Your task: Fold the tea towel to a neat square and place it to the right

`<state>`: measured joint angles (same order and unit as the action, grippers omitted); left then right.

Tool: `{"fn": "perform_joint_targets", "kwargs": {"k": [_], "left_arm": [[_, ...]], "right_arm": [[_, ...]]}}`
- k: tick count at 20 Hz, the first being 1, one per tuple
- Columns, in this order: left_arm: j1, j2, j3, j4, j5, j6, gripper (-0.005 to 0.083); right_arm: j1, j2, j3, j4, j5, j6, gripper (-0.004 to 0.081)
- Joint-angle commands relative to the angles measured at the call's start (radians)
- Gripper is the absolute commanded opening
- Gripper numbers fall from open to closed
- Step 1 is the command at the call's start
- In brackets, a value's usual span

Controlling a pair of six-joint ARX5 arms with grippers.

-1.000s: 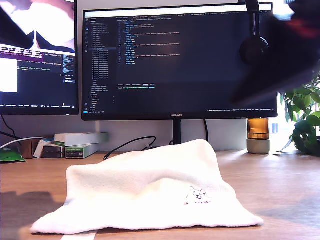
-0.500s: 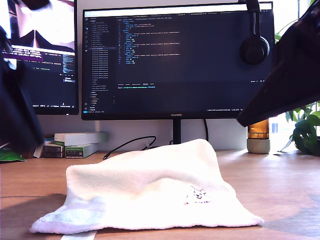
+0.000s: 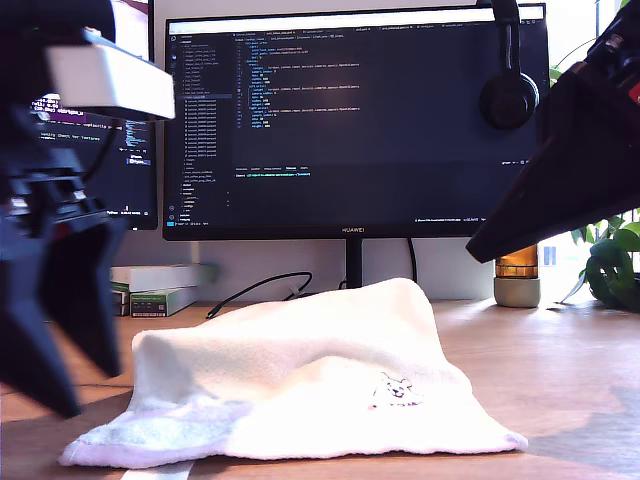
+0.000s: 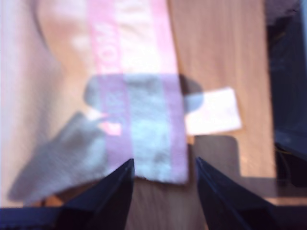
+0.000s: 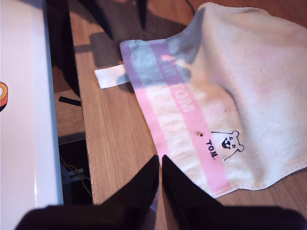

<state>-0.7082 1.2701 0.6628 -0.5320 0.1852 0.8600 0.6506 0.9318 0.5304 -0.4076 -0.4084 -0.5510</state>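
Note:
The tea towel [image 3: 300, 370] lies rumpled on the wooden desk, white and fluffy, with a small bear print on its front. The second wrist view shows its pink band, the "TOM" bear and a white label at one corner [image 5: 240, 72]. My first gripper [image 3: 88, 392] hangs open at the exterior view's left, just above the towel's labelled corner [image 4: 144, 143]. Its dark fingers [image 4: 115, 191] stand apart with nothing between them. My second gripper [image 5: 160, 158] is shut and empty, high over the towel's other front corner. It shows as a dark wedge [image 3: 478, 246] at the exterior view's right.
A large monitor [image 3: 350, 120] stands right behind the towel, with a second monitor [image 3: 130, 170] at the exterior view's left. Headphones [image 3: 508, 95] hang on the large one. Boxes [image 3: 160, 285], a cable [image 3: 260, 290], an amber jar [image 3: 517, 270] and a plant [image 3: 610, 250] line the back.
My first arm has come down into the exterior view's left, close to the towel's corner, and shades it. The second arm's wedge has shifted slightly. The towel has not moved.

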Motion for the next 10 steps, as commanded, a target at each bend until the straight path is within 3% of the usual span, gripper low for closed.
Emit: {"fn": "perform_joint_targets", "kwargs": {"k": [1,10], "left_arm": [[-0.002,0.035,-0.02,0.021,0.005,0.005,0.0362],[0.01,0.151,-0.019,0.046,0.005,0.016,0.0361]], "right_arm": [[0.005,0.006,-0.009,0.006,0.0,0.0,0.0],[0.005,0.006,-0.009,0.006,0.0,0.0,0.0]]}}
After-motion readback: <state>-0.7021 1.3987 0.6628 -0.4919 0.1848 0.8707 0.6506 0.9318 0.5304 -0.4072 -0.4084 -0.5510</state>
